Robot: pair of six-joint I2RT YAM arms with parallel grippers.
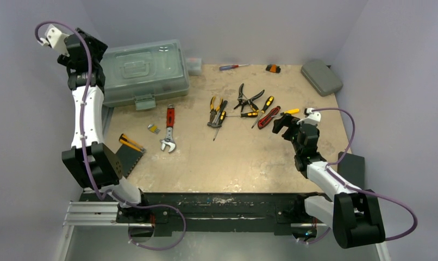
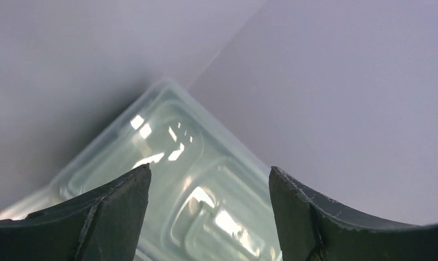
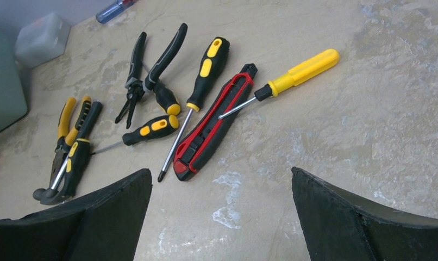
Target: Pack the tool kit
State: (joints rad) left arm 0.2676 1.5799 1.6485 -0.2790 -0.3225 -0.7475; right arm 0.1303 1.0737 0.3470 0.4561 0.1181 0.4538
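Both pincers gape empty, the left gripper above the closed toolbox at the table's far-left corner, the right gripper over loose tools, seemingly none packed yet.

Items as I see them from my station:
- Toolbox lid: translucent plastic, glossy, with bright highlights.
- Worktop: matt beige board, mottled and scuffed.
- Yellow screwdriver: smooth shiny plastic handle, bare metal shaft.
- Wrench, left: bright metal, red grip.
- Right end effector: matt black fingers with grainy edges.
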